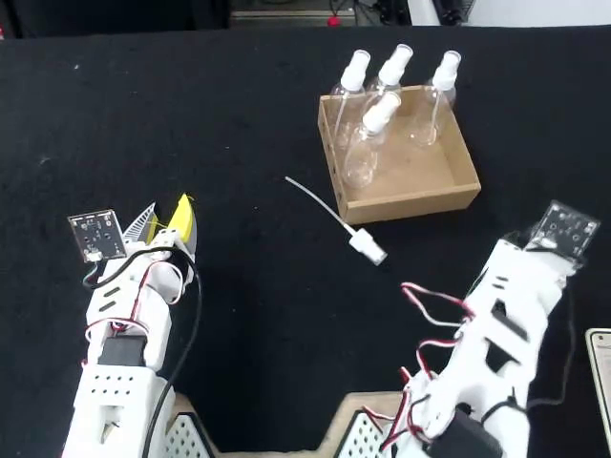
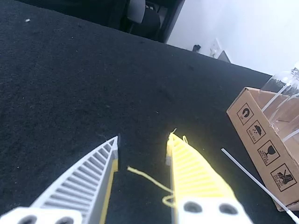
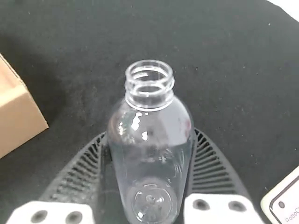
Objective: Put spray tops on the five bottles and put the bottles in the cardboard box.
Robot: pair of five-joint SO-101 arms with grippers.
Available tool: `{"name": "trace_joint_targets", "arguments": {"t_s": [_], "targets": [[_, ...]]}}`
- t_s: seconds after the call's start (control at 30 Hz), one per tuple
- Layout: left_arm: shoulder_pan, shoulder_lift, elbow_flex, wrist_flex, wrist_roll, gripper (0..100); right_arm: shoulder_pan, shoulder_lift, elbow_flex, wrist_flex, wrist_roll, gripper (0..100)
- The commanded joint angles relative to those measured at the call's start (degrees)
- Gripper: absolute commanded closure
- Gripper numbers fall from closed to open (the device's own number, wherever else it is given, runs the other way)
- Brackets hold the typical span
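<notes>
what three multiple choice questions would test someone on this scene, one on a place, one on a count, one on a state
1. Relative to the cardboard box, the loose spray top lies:
A) inside it
B) on the table, between it and the arms
C) on its rim

2. How many bottles stand in the box?
A) two
B) five
C) four

3. The held bottle between the right arm's fingers is:
A) open-necked, with no top on
B) fitted with a spray top
C) lying flat on the table

Answers:
1 B: the top and its tube rest on the black cloth just outside the box wall nearest the arms.
2 C: four white spray heads rise from the box.
3 A: the right wrist view shows its bare threaded neck.
</notes>
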Motion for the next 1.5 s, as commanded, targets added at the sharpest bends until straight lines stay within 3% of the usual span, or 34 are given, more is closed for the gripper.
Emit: {"name": "trace_joint_targets", "arguments": {"t_s": [0.0,0.2,0.4,0.53,1.07,1.47], "targets": [[-0.22,-0.26,-0.04,-1.41,-0.26,83,-0.53,-3.47,2.42,-4.04,-0.26,84.5],[-0.22,-0.26,0.04,-1.41,-0.26,83,-0.79,-5.67,6.99,-5.45,0.00,84.4],[-0.22,-0.26,0.04,-1.41,-0.26,83,-0.79,-10.95,10.86,-5.45,0.00,69.4],[-0.22,-0.26,0.04,-1.41,-0.26,83,-0.53,-16.66,13.49,-5.10,0.00,69.3],[-0.22,-0.26,0.13,-1.41,-0.26,83,-0.62,-52.44,14.73,28.75,0.09,71.2],[-0.22,-0.26,0.22,-1.41,-0.26,83,1.76,-50.68,9.54,31.03,3.25,71.2]]}}
